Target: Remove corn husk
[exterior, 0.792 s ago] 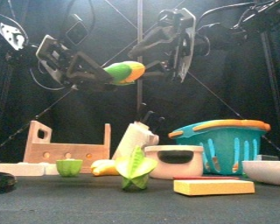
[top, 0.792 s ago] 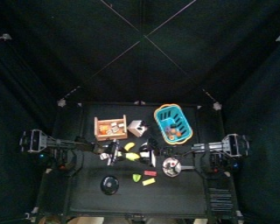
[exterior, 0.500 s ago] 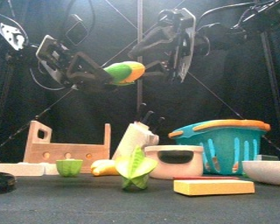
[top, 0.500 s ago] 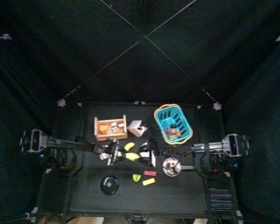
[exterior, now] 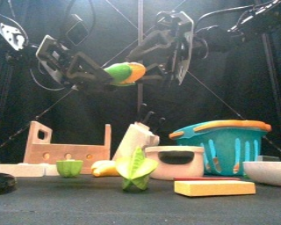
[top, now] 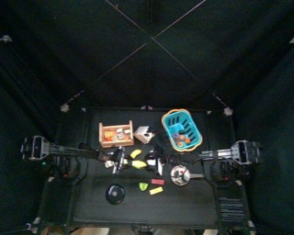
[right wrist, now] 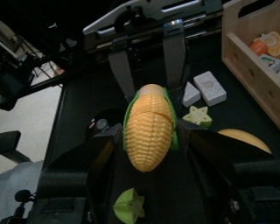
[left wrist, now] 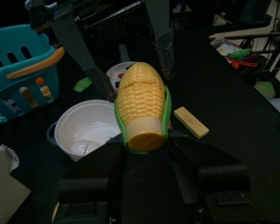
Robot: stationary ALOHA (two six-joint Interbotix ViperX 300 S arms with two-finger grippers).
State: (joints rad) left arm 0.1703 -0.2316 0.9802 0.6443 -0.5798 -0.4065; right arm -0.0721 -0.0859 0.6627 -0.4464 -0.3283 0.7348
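Note:
A toy corn cob [exterior: 117,72] hangs high above the table, yellow with the light-green corn husk [exterior: 134,71] wrapped round its sides. My left gripper [exterior: 104,76] reaches in from the left and is shut on one end of the cob [left wrist: 143,105]. Its fingers [right wrist: 122,68] hug the cob's far end in the right wrist view. My right gripper [exterior: 147,68] comes in from the right. It stands open astride the other end, with the cob [right wrist: 150,131] and the husk's edge [right wrist: 132,107] between its jaws.
Below on the table stand a blue basket [exterior: 219,141], a wooden rack [exterior: 67,145], a white bowl [exterior: 176,163], a green star-shaped piece [exterior: 136,176], another like it and a yellow block [exterior: 213,187].
My right gripper has hardly moved, still over the cob's end. The cob and the left gripper have stayed where they were.

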